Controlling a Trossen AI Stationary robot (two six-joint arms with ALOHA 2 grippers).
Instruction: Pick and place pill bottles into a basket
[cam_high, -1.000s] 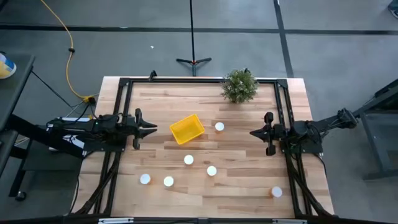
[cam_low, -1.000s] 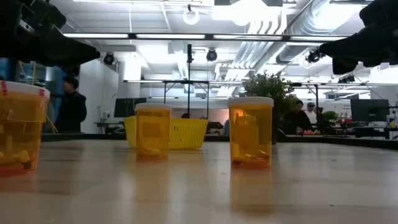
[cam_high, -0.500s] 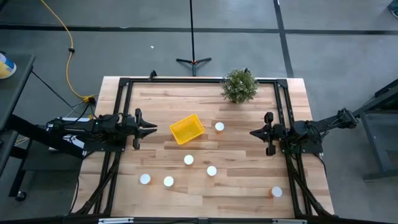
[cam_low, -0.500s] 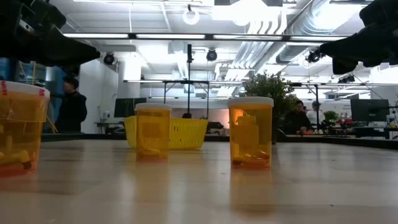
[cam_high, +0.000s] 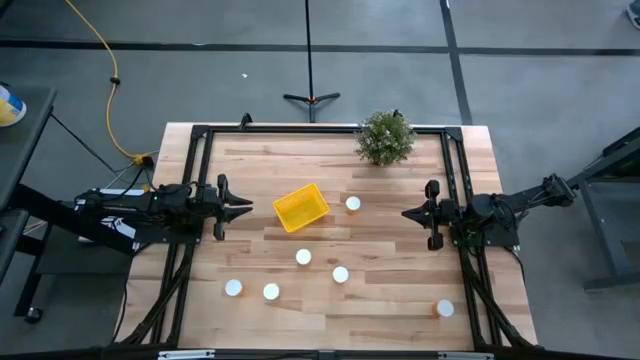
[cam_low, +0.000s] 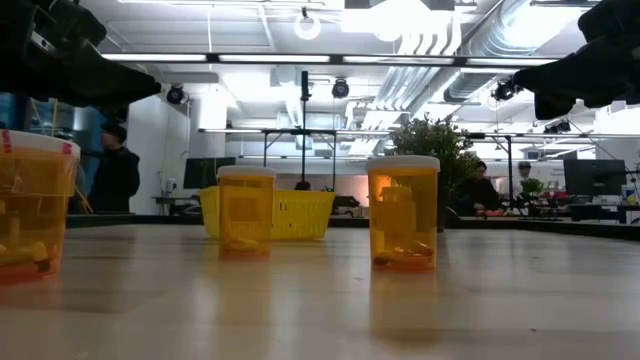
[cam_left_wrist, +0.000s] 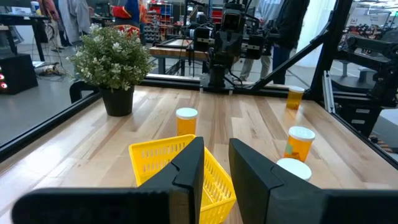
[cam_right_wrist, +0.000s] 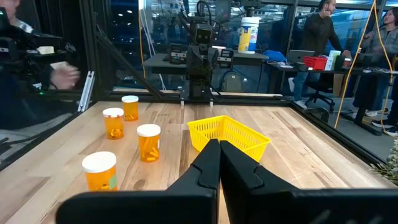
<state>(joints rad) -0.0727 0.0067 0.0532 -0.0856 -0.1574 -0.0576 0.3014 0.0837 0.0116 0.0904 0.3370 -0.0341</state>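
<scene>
The yellow basket (cam_high: 300, 207) sits on the wooden table near its middle. Six pill bottles stand upright on their bases: one right of the basket (cam_high: 353, 203), two nearer (cam_high: 303, 257) (cam_high: 340, 274), two at the near left (cam_high: 233, 288) (cam_high: 271, 292), and one at the near right (cam_high: 445, 309). My left gripper (cam_high: 248, 208) hovers just left of the basket; its fingers stand a narrow gap apart (cam_left_wrist: 216, 163) and hold nothing. My right gripper (cam_high: 405, 213) hovers right of the bottle beside the basket, shut and empty (cam_right_wrist: 219, 155).
A green potted plant (cam_high: 385, 138) stands at the far edge, right of the middle. A black frame (cam_high: 200, 150) runs along the table's left, far and right sides. People show in the room beyond the table (cam_low: 115, 170).
</scene>
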